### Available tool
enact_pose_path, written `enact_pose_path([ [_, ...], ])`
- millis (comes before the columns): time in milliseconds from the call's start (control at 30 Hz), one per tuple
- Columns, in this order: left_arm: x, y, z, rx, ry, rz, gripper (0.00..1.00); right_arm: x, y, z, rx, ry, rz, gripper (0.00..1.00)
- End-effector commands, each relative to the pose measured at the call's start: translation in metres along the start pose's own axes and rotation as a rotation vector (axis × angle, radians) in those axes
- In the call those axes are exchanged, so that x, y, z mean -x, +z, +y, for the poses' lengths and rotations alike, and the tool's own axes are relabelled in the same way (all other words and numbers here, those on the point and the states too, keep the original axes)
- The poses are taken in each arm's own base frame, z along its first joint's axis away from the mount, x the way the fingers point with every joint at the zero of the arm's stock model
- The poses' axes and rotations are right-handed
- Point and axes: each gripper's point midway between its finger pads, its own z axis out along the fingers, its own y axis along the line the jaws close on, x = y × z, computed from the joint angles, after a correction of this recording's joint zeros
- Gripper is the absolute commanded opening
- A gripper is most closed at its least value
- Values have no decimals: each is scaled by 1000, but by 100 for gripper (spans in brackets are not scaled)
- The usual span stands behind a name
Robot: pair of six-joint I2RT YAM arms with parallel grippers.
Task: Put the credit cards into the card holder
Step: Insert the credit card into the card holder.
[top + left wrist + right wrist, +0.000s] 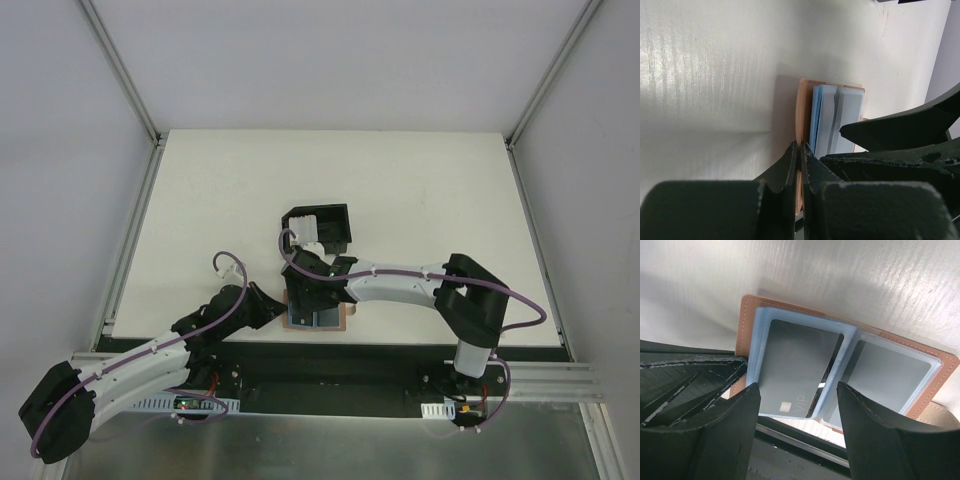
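The left gripper (799,151) pinches the wallet (805,100) by its edge, near the table (715,75) edge. The right gripper (799,426) hangs wide open over the cards (795,365) tucked inside. A tug could spill cards or drag the wallet off.

Bright, even light; blurred wrist foregrounds

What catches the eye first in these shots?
An open brown wallet lies at the near edge of the table, with grey cards in its pale blue sleeves, one of them marked VIP. Both arms crowd it: the left tool pinches its edge and the right tool hangs open just above. A black box sits right behind them.
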Motion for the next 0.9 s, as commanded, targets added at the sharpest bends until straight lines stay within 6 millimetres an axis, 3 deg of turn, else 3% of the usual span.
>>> enact_pose_path([
  [0,-2,0,5,12,-19,10,0,10,-8,9,19,14,-10,65],
  [867,-2,0,0,-5,-9,13,0,14,-3,12,26,14,-15,69],
])
